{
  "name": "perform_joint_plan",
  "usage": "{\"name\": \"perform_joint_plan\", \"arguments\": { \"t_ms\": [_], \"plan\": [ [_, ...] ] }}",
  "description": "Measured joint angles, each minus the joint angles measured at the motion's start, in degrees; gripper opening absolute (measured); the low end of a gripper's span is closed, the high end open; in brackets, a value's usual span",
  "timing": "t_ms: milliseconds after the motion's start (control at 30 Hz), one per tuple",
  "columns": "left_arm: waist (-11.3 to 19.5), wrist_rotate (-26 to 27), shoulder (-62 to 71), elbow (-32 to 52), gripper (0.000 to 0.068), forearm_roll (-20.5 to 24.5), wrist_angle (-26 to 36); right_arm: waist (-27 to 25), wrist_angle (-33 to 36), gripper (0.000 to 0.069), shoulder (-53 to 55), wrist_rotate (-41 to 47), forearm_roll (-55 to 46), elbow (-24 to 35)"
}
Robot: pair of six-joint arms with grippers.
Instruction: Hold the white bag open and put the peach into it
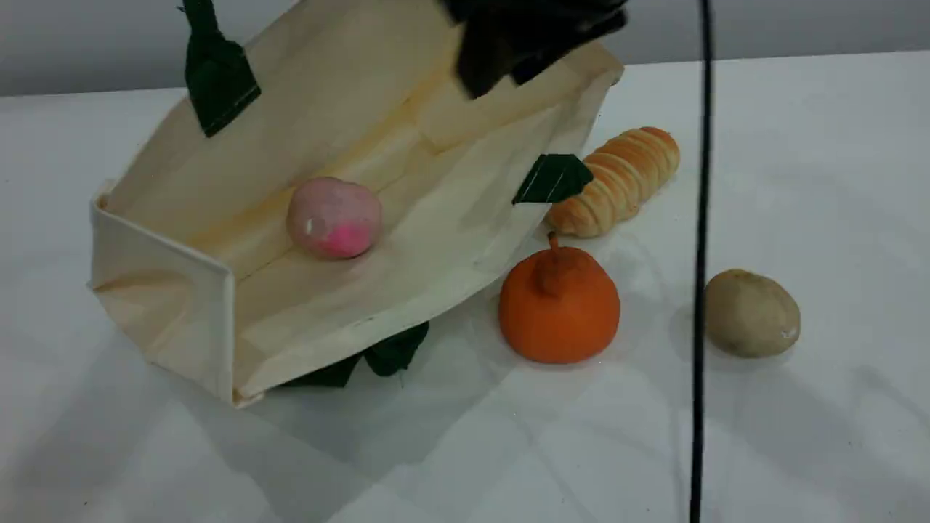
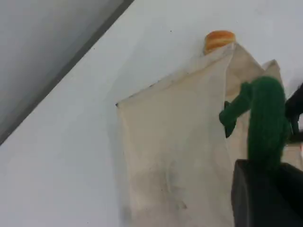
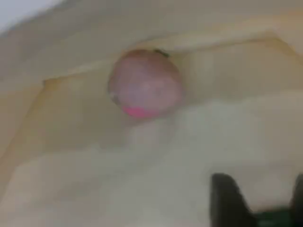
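The white bag (image 1: pixel 407 240) lies tilted on the table with its mouth facing up toward the camera and its sides spread. Inside it rests the peach (image 1: pixel 334 218), pale pink with a magenta patch, touching no gripper; the right wrist view shows it blurred as the peach (image 3: pixel 144 85). My left gripper (image 2: pixel 265 172) is shut on a green rope handle (image 2: pixel 265 118), holding up the bag's left side; it is out of the scene view. My right gripper (image 1: pixel 508 51) hovers blurred over the bag's far rim, and the right gripper (image 3: pixel 262 201) is open and empty.
Just right of the bag lie a ridged bread roll (image 1: pixel 617 181), an orange stemmed fruit (image 1: pixel 559 305) and an olive-brown lump (image 1: pixel 752 312). A black cable (image 1: pixel 701 254) hangs straight down in front of them. The second green handle (image 1: pixel 378 359) pokes out under the bag.
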Motion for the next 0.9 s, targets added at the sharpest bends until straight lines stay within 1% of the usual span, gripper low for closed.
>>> {"name": "perform_joint_plan", "arguments": {
  "t_ms": [67,133,200,233,300,500,600,700,767,900],
  "plan": [
    [0.0,0.0,0.0,0.0,0.0092,0.0,0.0,-2.01,2.11,0.0149,-1.72,0.0,-0.98,0.0],
    [0.0,-0.56,0.0,0.0,0.0092,0.0,0.0,-4.05,3.31,0.0081,-3.48,-0.06,-2.35,0.0],
    [0.0,-0.8,0.0,0.0,0.0092,0.0,0.0,-5.81,3.6,0.0031,-5.42,0.11,-4.16,0.0],
    [0.0,-0.8,0.0,0.0,0.0092,0.0,0.0,-6.73,3.64,0.0021,-6.52,0.92,-5.24,0.0],
    [0.0,-0.8,0.0,0.0,0.0092,0.0,0.0,-8.66,3.42,0.0013,-8.77,2.88,-7.6,0.0],
    [0.0,-0.8,0.0,0.0,0.0092,0.0,0.0,-13.97,2.71,0.0011,-13.75,12.34,-17.95,0.0],
    [0.0,-0.8,0.0,0.0,0.0092,-0.22,0.0,-16.14,2.15,0.0011,-14.49,16.7,-23.91,0.0],
    [0.0,-0.75,0.0,0.0,0.0092,-1.36,0.0,-18.4,3.24,0.0011,-14.69,22.49,-28.73,0.0],
    [0.0,-0.75,0.0,0.0,0.0092,-1.62,0.0,-18.84,3.8,0.0011,-14.69,25.01,-29.97,0.0],
    [0.0,-0.75,0.0,0.0,0.0092,-1.62,0.0,-18.84,3.64,0.0011,-14.69,25.97,-29.97,0.0]
  ]
}}
